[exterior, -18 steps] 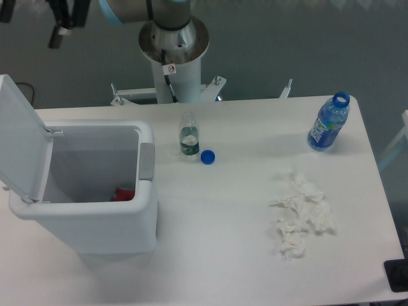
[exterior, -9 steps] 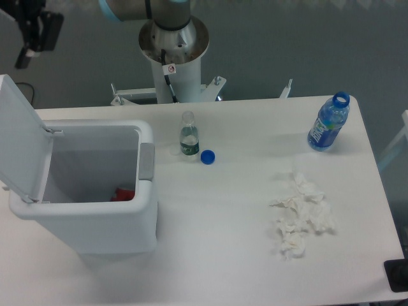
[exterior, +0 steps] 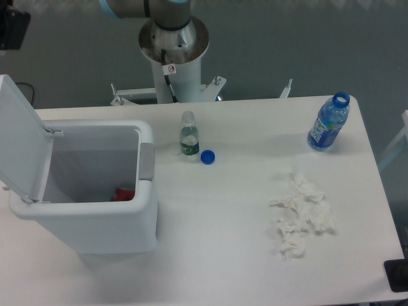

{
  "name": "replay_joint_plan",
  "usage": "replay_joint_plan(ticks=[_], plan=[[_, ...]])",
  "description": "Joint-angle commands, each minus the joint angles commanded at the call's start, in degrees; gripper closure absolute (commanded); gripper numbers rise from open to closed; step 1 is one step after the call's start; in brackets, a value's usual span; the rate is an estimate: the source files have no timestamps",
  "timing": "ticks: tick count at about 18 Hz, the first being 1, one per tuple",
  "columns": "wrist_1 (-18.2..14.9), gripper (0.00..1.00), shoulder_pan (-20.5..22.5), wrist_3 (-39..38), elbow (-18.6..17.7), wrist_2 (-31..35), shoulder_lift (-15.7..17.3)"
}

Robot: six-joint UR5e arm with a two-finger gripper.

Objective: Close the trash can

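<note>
The trash can (exterior: 95, 217) is a large white bin on the left of the table. Its flat lid (exterior: 22, 143) stands raised on the left side, leaving the top open. A grey push tab (exterior: 146, 161) sits on the right rim, and something red (exterior: 125, 192) lies inside. My gripper (exterior: 11, 30) shows only as a dark shape in the top left corner, high above and behind the raised lid and not touching it. Its fingers are cut off by the frame edge.
A small clear uncapped bottle (exterior: 188, 135) stands right of the bin, with a blue cap (exterior: 207, 156) beside it. A blue bottle (exterior: 328, 122) stands at the far right. Crumpled tissues (exterior: 299, 217) lie at the right front. The arm's base (exterior: 173, 44) rises behind the table.
The gripper has travelled left along the top of the view, now reaching the left edge. The lid and everything on the table have stayed put.
</note>
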Motion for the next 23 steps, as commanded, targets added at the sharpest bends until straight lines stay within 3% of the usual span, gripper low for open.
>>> replay_joint_plan(ticks=[5,9,23], plan=[[0.3,0.00,-2.0,0.4,0.3,-0.1,-1.9],[4.0,0.00,-3.7,0.3,0.9,-0.1,-5.0],[4.3,0.00,-5.5,0.5,2.6,0.8,-9.5]])
